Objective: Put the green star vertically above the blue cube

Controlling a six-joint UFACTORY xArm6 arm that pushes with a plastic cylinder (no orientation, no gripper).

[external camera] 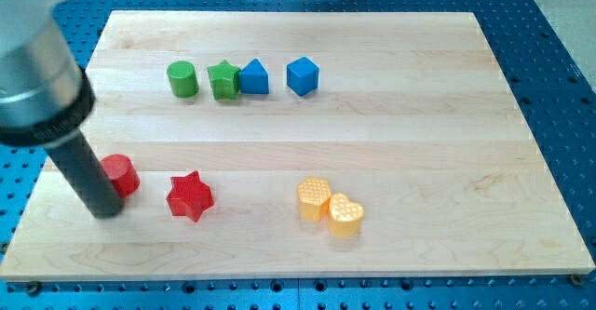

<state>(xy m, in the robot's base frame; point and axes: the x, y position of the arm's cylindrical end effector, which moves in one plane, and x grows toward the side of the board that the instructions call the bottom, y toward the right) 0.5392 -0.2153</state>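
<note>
A blue triangular block [253, 78] touches the green star [223, 80], separating it from the blue cube [303, 75]; the gripless tool's tip [105, 209], holding nothing, touches a red cylinder [120, 174].

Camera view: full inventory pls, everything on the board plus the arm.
green cylinder: 1, green, upper left, leftmost in the top row
green star: 1, green, top row, touching the blue block to its right
blue house-shaped block: 1, blue, top row, middle
blue cube: 1, blue, top row, right end, standing apart
red cylinder: 1, red, lower left
red star: 1, red, lower left, right of the red cylinder
yellow blocks: 2, yellow, bottom centre, touching; the right one heart-shaped
wooden board: 1, pale wood
my tip: 1, dark rod, against the red cylinder's left side
</note>
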